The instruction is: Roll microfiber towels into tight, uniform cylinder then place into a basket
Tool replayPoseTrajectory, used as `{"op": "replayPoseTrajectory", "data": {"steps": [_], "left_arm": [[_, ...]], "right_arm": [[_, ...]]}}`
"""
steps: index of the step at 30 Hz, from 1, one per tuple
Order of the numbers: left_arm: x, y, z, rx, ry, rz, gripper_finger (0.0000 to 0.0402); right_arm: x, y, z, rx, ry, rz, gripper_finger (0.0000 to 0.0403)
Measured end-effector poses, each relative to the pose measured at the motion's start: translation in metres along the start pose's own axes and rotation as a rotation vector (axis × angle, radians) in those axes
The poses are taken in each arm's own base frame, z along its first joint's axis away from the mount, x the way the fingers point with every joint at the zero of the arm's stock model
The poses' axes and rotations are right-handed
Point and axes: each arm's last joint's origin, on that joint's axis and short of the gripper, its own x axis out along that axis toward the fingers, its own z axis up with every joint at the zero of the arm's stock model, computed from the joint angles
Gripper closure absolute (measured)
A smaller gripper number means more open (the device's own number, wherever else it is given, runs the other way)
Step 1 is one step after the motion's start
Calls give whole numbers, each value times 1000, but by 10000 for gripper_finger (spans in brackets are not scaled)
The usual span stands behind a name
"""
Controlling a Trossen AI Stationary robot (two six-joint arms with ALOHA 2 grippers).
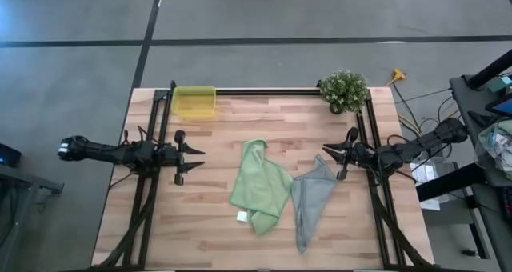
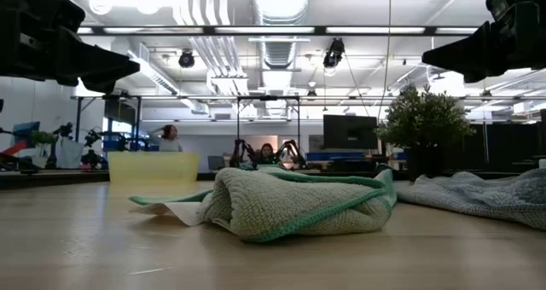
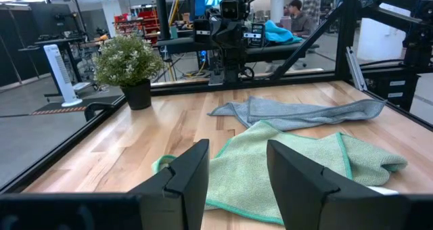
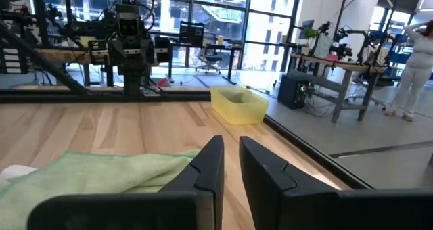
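Observation:
The light green towel (image 1: pixel 259 186) lies crumpled and partly folded at the table's middle, its white tag (image 1: pixel 242 217) toward the near edge. The grey-blue towel (image 1: pixel 312 198) lies crumpled just to its right. The yellow basket (image 1: pixel 194 102) stands at the far left. My left gripper (image 1: pixel 195 153) is open above the table, left of the green towel (image 3: pixel 284 169). My right gripper (image 1: pixel 330 153) is open above the far corner of the grey-blue towel. Both grippers are empty.
A potted plant (image 1: pixel 345 90) stands at the far right corner. Dark frame rails (image 1: pixel 264 90) run along the table's far, left and right sides. Bare wood lies between the basket and the towels. People show in the room beyond the table.

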Motion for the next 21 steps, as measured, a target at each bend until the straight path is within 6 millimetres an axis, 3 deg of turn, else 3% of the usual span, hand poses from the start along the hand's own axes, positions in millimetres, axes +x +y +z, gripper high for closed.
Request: {"op": "replayPoseTrajectory", "data": {"steps": [21], "left_arm": [[0,0,5,-9,-47,4,268]], "right_arm": [[0,0,0,0,0,0,360]]}}
